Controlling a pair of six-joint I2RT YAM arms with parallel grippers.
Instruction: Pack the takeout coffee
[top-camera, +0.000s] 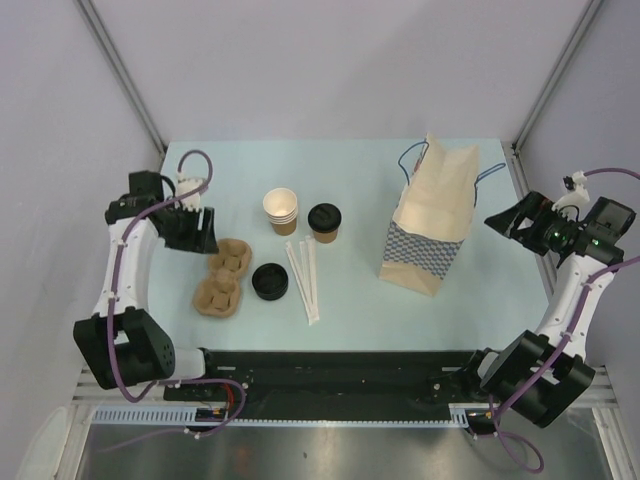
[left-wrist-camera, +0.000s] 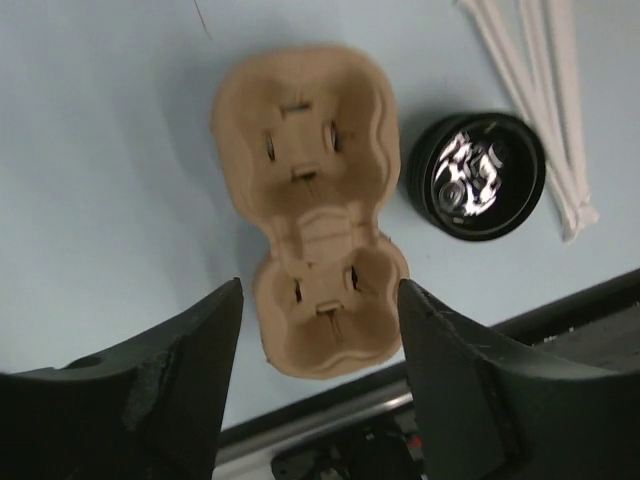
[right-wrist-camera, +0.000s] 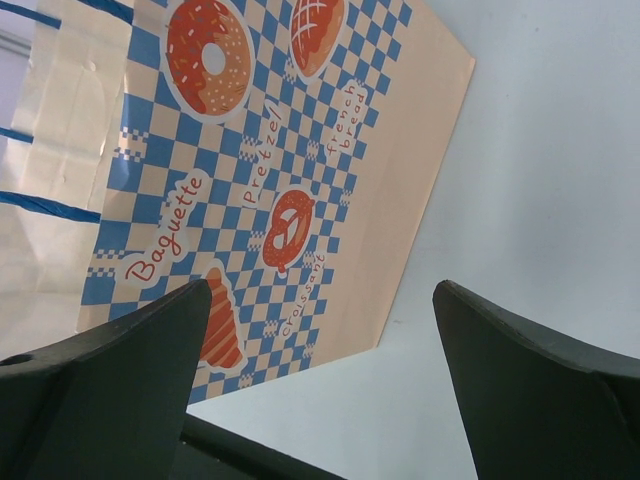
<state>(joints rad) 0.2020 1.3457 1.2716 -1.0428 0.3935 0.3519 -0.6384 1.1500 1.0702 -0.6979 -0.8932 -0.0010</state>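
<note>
standing upright near the middle of the table (top-camera: 370, 300), the takeout coffee (top-camera: 324, 222) has its black lid on, just right of the stack of lidless cups (top-camera: 281, 210) and well apart from both claws. the left gripper (left-wrist-camera: 320, 290) hovers over the pulp carrier (left-wrist-camera: 310, 200), jaws apart and empty. the right gripper (right-wrist-camera: 322, 290) gapes wide, empty, facing the paper bag (right-wrist-camera: 270, 150). lifting the cup likely wants a grip below the lid, kept plumb. the left wrist view shows the carrier's slotted wells; only the overhead shows the coffee.
</note>
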